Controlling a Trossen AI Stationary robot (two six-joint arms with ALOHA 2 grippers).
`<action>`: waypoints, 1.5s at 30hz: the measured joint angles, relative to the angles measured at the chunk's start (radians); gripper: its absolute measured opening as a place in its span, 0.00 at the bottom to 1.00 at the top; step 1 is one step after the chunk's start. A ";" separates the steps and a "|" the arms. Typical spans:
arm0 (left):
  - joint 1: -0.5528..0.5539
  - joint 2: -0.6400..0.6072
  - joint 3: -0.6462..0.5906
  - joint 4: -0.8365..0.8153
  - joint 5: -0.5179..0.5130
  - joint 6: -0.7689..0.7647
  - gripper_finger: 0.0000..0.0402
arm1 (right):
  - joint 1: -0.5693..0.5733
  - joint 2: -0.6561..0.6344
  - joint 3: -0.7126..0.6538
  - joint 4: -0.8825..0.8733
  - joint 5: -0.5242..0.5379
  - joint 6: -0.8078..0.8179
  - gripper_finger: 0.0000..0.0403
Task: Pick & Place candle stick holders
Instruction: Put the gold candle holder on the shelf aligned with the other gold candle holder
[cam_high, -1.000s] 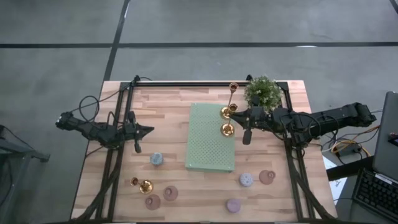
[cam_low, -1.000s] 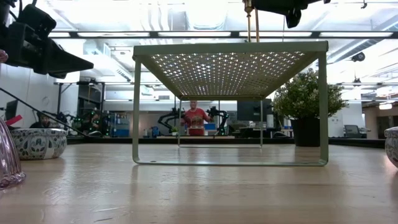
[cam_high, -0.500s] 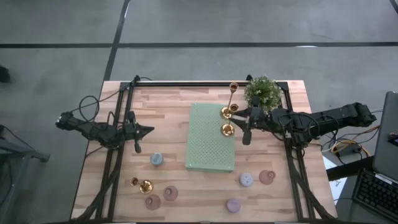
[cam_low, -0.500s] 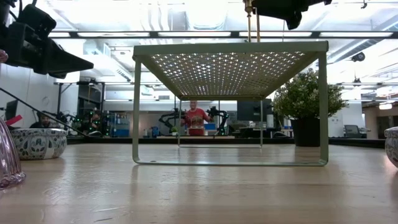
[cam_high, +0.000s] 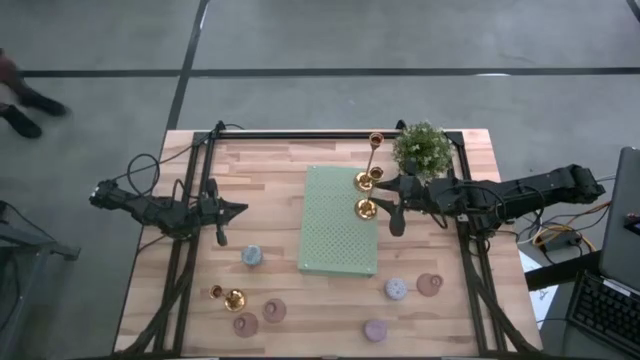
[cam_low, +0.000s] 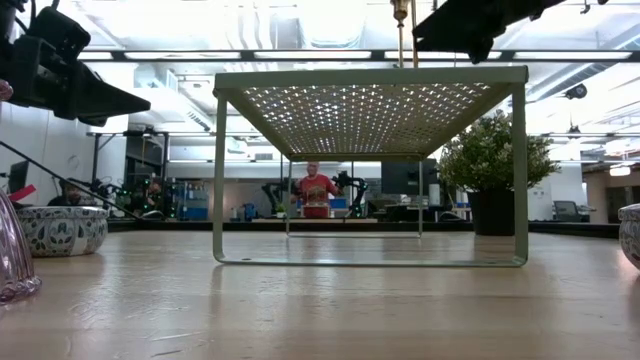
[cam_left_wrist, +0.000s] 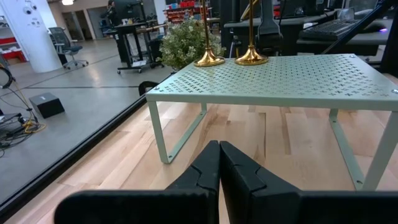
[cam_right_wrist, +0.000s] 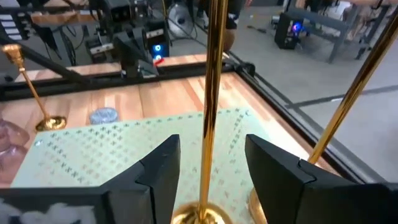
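Up on the pale green perforated rack (cam_high: 340, 222), near its far right corner, two tall gold candle stick holders (cam_high: 367, 208) stand close together, one base a little farther back than the other. Right hand (cam_high: 388, 200) hovers at that corner with its fingers (cam_right_wrist: 158, 168) spread apart, and the thin gold stem (cam_right_wrist: 210, 93) of the nearer holder rises in the gap between them without being gripped. A leafy potted plant (cam_high: 422, 148) sits just behind, by the bench's far right edge. Left hand (cam_high: 228, 211) waits over the bench's left side, fingers (cam_left_wrist: 205, 171) pressed together. Toward the near edge lie the other holders: a small gold one (cam_high: 230, 297) at near left, a blue-grey cup (cam_high: 251, 256), and pink and lavender cups (cam_high: 397, 289) spread along the front.
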 joint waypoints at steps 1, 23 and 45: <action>0.000 0.000 0.000 0.000 0.000 0.000 0.03 | 0.002 0.000 0.000 -0.008 0.000 0.008 0.45; 0.000 0.000 0.000 0.000 0.000 0.000 0.03 | 0.182 -0.085 0.001 -0.278 -0.161 0.090 0.49; 0.000 0.000 0.000 0.000 0.000 0.000 0.03 | 0.456 -0.083 0.001 -0.428 -0.268 0.203 0.48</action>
